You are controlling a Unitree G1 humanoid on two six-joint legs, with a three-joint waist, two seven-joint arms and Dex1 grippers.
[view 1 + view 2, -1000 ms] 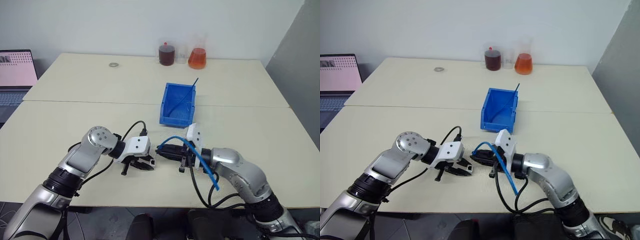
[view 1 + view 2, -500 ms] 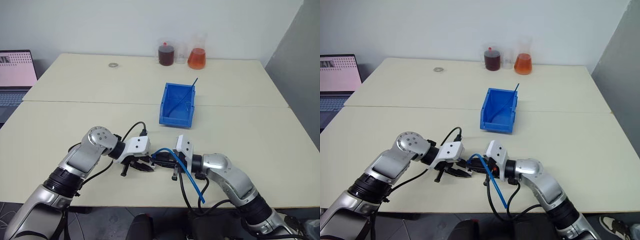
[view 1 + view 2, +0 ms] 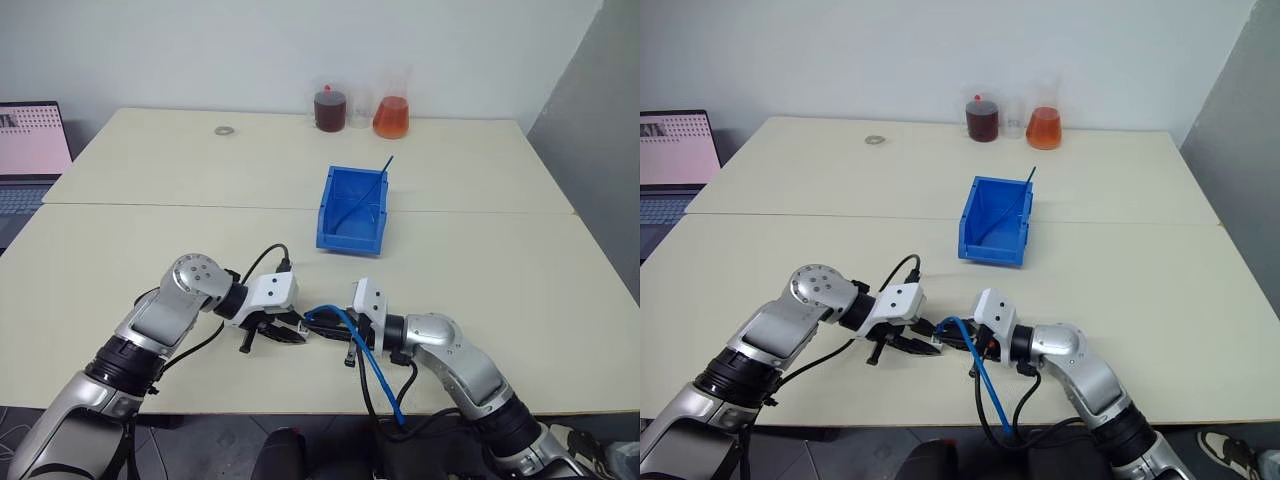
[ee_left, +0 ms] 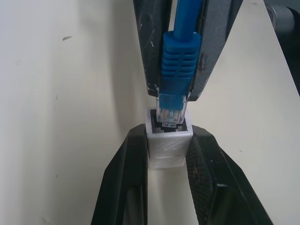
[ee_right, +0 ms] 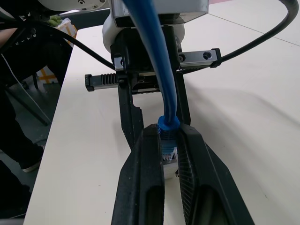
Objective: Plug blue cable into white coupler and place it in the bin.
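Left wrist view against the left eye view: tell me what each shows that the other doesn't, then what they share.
Left wrist view alone: the cable's clear plug entering the dark socket of the white coupler.

Left eye view alone: the bin, with a thin dark-blue strand leaning in it, and two flasks at the table's far edge.

Both: the left gripper shut on the coupler, and the right gripper shut on the blue cable.

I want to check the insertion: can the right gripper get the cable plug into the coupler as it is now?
Probably yes: the right gripper holds the blue cable plug at the white coupler socket, with nothing between.
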